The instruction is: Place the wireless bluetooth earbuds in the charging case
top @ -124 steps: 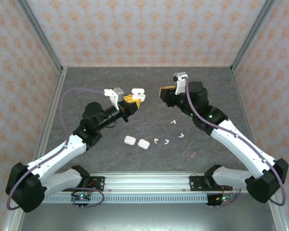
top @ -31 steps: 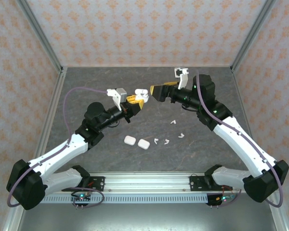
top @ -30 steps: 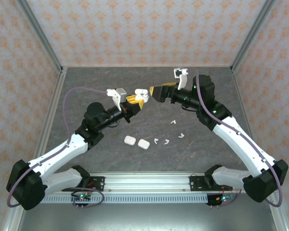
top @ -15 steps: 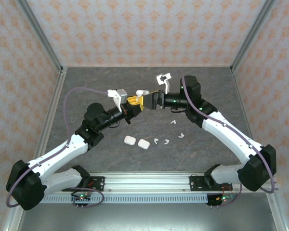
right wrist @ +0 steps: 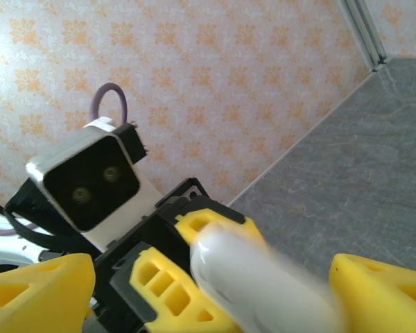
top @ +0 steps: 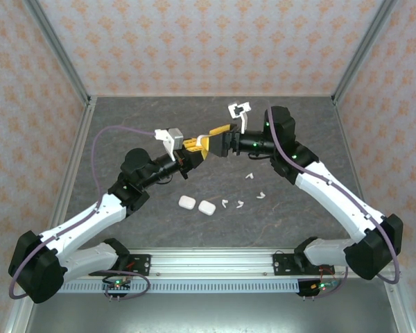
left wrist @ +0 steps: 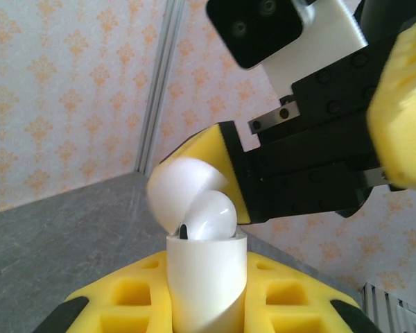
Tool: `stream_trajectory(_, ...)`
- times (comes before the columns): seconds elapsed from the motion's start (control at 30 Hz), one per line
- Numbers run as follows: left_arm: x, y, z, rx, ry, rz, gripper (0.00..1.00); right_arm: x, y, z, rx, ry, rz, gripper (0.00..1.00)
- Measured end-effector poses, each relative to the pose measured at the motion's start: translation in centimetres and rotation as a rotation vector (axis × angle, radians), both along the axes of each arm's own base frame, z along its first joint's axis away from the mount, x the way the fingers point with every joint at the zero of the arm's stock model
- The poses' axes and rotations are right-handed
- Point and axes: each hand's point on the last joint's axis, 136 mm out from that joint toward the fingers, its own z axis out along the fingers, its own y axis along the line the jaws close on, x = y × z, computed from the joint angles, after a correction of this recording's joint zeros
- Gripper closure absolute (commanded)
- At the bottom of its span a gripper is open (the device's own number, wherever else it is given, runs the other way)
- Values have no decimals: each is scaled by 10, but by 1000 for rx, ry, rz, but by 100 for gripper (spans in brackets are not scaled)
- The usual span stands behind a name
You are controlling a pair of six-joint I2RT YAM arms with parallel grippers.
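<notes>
Progress somewhere in the middle, to judge by the layout. In the top view, four loose earbuds [top: 225, 202] lying on the grey table [top: 125, 125] just right of centre, well apart from both arms, near two closed cases [top: 187, 202] at lower centre; none of those four housed yet. Above them, at centre frame, one charging case [top: 201, 137] held off the table by the left gripper [top: 193, 146], claw pinched on its body. In the left wrist view, lid [left wrist: 184, 187] hinged back toward upper left, with a rounded white head bearing a dark spot, apparently one earbud [left wrist: 209, 215], in the open mouth; fully seated or merely resting, hard to tell. Right gripper [top: 213, 139] close against the case from the right, claw spread on either side of it, one yellow finger [left wrist: 225, 173] just behind the lid; no pinch on anything visible. Long axis of the case upright in the left wrist view, mouth toward the top of frame, base sunk between yellow pads; in the top view, pointing toward upper right, at the right gripper. In the right wrist view, a blurred white body running from centre to lower right. Left to do, by this reckoning: press that earbud home, close the lid, house the loose four.
</notes>
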Motion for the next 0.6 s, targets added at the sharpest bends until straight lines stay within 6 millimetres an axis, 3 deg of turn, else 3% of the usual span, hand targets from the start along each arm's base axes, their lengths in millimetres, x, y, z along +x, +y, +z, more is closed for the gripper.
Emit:
stream_trajectory(0.3, -1, 0, -4, 22, 2, 2, 100, -6, -9, 14, -14, -75, -27, 13)
stream_trajectory(0.47, 3, 2, -13, 52, 32, 27, 100, 8, -17, 2, -66, -60, -107, 11)
stream_trajectory(0.6, 9, 5, -16, 64, 46, 63, 100, 29, -36, -10, -123, -28, -238, 5)
